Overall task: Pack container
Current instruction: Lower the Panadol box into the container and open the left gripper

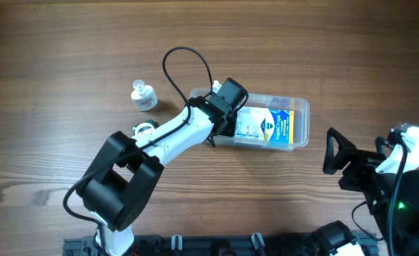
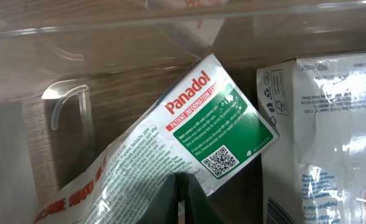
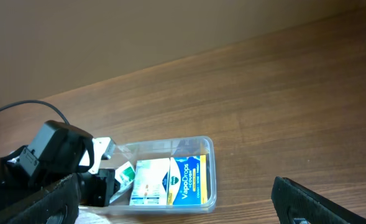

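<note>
Two boxes sit in the container (image 1: 303, 122), right of table centre: the VapoDrops box (image 1: 280, 126) on the right and the white box (image 1: 250, 126) just left of it, side by side. Left gripper (image 1: 223, 126) is inside the container's left end, jaws pinched on a Panadol leaflet (image 2: 195, 124). The leaflet is tilted, with one corner right by the white box. Right gripper (image 1: 341, 165) is near-right over the table (image 1: 67, 57), well apart from the container, jaws wide, holding nothing. Bottle (image 1: 144, 96) stands left of the container, apart from it.
</note>
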Available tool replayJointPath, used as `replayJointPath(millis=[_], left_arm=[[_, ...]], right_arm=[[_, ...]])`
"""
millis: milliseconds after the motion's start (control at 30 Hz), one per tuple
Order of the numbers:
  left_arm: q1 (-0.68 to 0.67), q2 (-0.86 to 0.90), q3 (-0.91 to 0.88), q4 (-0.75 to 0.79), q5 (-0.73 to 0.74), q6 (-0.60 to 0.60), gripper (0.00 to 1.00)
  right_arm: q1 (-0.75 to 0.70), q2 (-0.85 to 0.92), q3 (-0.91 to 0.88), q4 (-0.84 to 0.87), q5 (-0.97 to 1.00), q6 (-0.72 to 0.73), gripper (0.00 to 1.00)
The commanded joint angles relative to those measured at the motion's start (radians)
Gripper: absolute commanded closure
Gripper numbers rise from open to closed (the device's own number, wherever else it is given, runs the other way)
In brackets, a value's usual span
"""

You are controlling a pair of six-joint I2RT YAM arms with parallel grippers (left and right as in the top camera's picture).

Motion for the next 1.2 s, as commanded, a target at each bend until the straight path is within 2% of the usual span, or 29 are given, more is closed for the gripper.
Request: replayJointPath(millis=[0,100,200,400,600,733,900,1167], left_arm=[[0.013,-0.046,-0.027,-0.021,-0.036,-0.019,0.92],[0.014,-0.134,-0.027,-0.033,-0.051,-0.019,0.91],[0.016,-0.174,-0.027,-0.093,-0.155,-0.020,0.89],[0.061,-0.098,-0.039,-0.114,-0.174,-0.028,0.87],[0.078,0.032,-0.039,-0.101,-0.020,-0.027,0.87],[0.081,0.063,-0.038,-0.091,-0.023,-0.015,0.89],[0.081,-0.002,-0.022,-0.096,-0.062,-0.015,0.88],[0.044,-0.137,-0.004,-0.111,-0.048,-0.015,0.83]], right_arm=[[0.002,-0.003,0.005,0.002,0.016,0.001,0.00],[0.002,-0.003,0.005,0.002,0.016,0.001,0.00],[0.002,-0.003,0.005,0.002,0.016,0.001,0.00],[0.002,-0.003,0.005,0.002,0.016,0.001,0.00],[0.002,-0.003,0.005,0.002,0.016,0.001,0.00],[0.002,-0.003,0.005,0.002,0.016,0.001,0.00],[0.002,-0.003,0.005,0.002,0.016,0.001,0.00],[0.002,-0.003,0.005,0.002,0.016,0.002,0.00]])
